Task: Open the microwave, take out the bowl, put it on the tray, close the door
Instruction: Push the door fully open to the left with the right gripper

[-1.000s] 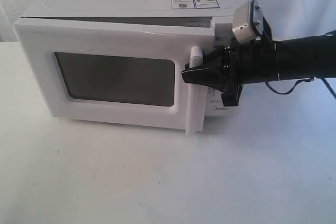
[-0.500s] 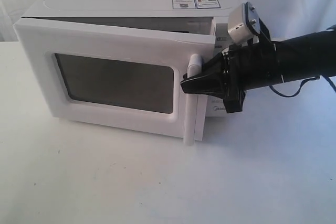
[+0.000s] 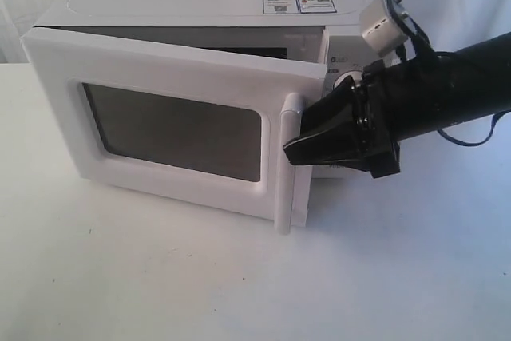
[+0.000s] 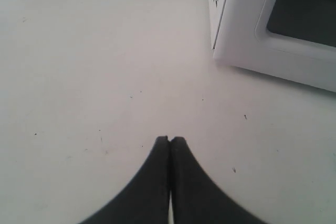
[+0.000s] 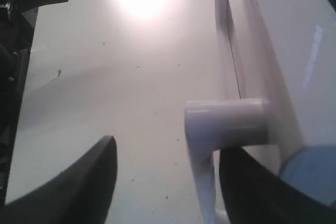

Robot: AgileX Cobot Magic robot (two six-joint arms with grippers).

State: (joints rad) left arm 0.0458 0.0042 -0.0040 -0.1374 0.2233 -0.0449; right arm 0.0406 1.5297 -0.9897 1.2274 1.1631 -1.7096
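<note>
The white, dark-windowed door (image 3: 176, 77) had swung wider than a second before. Its white bar handle (image 3: 287, 167), at the door's 3 o'clock, sat between the black right gripper's (image 3: 292, 152) spread jaws. The left gripper's (image 4: 170, 140) jaws were pressed together.

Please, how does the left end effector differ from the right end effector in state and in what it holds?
The left end effector is shut; the right end effector is open. The left one is over the table, holding nothing; the right one straddles the door handle. Both are black.
</note>
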